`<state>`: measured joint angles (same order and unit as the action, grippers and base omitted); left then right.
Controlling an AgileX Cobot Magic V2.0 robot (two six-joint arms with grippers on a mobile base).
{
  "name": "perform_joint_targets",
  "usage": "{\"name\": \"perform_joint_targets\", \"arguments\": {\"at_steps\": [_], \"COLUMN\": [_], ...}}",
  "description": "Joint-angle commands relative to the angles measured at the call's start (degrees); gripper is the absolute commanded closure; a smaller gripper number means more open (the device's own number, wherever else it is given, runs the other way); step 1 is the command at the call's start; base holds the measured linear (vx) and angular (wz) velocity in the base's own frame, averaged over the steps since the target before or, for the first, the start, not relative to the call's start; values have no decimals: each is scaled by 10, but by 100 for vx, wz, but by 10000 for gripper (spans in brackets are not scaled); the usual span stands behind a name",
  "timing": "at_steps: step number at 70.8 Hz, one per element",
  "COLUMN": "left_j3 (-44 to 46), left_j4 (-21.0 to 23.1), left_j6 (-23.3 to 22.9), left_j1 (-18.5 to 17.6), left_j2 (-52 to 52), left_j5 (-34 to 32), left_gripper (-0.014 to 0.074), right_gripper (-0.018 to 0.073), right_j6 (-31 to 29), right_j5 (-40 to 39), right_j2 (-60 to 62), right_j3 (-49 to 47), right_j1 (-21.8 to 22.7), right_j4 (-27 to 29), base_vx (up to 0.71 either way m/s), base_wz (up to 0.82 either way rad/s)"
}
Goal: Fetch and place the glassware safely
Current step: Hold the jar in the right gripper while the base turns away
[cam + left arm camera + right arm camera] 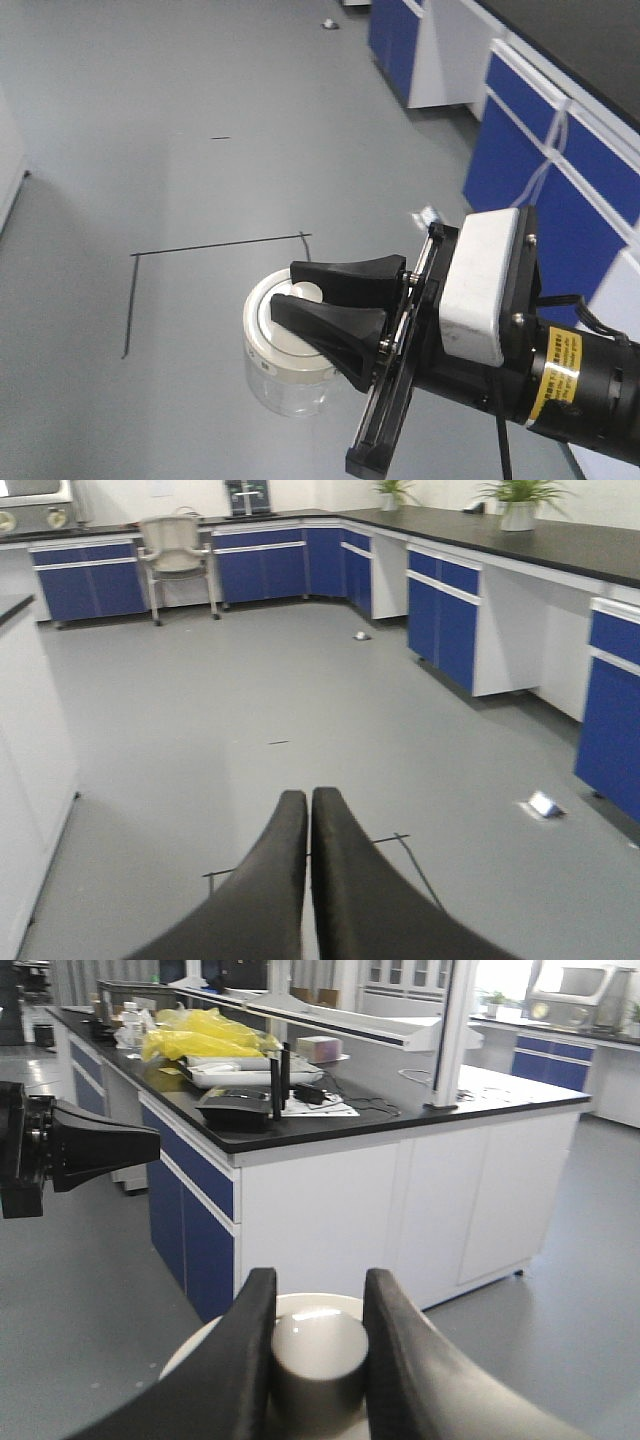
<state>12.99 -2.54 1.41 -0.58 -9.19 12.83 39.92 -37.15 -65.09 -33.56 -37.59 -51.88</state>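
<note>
Lab — blue cabinets, black countertops

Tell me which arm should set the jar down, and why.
Right. The right gripper pinches the lid knob of the jar, while the left gripper is shut on nothing, pointing at open floor.

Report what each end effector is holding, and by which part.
The right end effector grips the jar by the knob on its lid. The left end effector is shut and holds nothing.
</note>
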Motion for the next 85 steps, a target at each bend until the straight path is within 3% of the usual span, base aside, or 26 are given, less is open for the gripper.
{"name": "perform_joint_targets", "arguments": {"at_steps": [1,37,85], "left_j3": [15,15,15], "left_j4": [1,1,1], "left_j6": [-6,-6,-6], "left_j1": [-3,-3,-3], "left_j2": [-7,-7,-7], "left_j5": [-39,-39,-39], "left_gripper": [603,603,603], "right_gripper": [559,559,559], "right_j6": [-4,-4,-4], "right_j5": [-43,-43,-43], "right_j2": [15,15,15], "right_j3": [-19,-19,-19], "right_j1": [-1,-1,-1], "right_j4": [21,21,21], "base_vx": [22,28,40], "base_wz": [44,28,2]}}
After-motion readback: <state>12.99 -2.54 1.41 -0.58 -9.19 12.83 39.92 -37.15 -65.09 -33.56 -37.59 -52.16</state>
